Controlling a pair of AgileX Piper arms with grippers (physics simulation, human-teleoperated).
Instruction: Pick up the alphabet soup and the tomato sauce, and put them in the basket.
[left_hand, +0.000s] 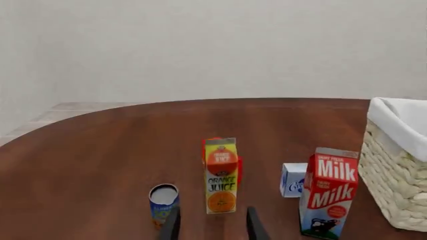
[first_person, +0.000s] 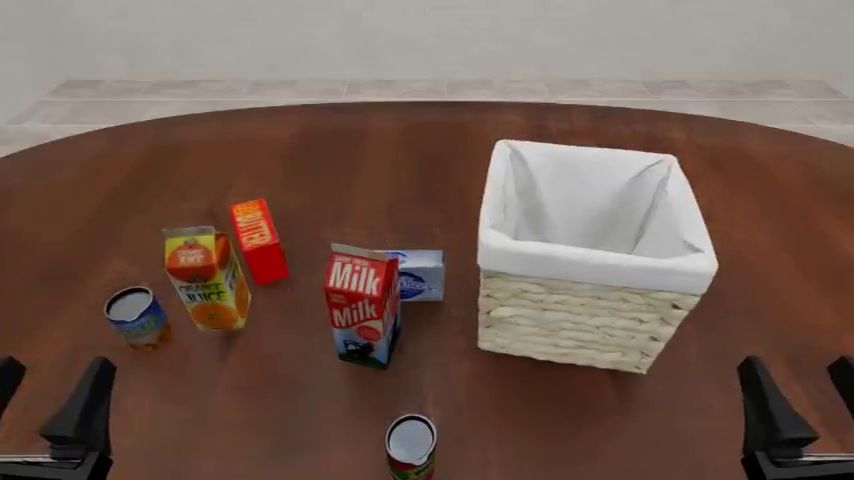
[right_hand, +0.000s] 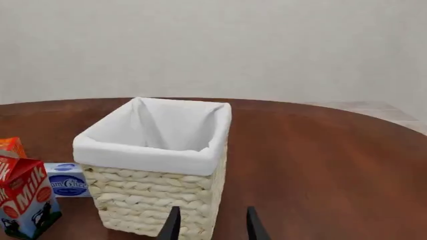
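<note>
Dark wooden table (first_person: 400, 160) carries everything. My left hand (left_hand: 212, 226) gapes empty; the alphabet soup (first_person: 136, 316) stands just beside the orange juice carton (first_person: 206, 277), which a careless reach could topple. Tomato sauce (first_person: 411, 446) waits nearer me, basket (first_person: 587, 320) beyond.

Basket (first_person: 587, 330) on the right of the table (first_person: 400, 160), milk carton (first_person: 362, 305) left of it, cream cheese box (first_person: 416, 275) just behind the milk, orange juice carton (first_person: 207, 278) farther left, alphabet soup (first_person: 136, 316) leftmost, tomato sauce (first_person: 411, 446) nearest, before the milk.
</note>
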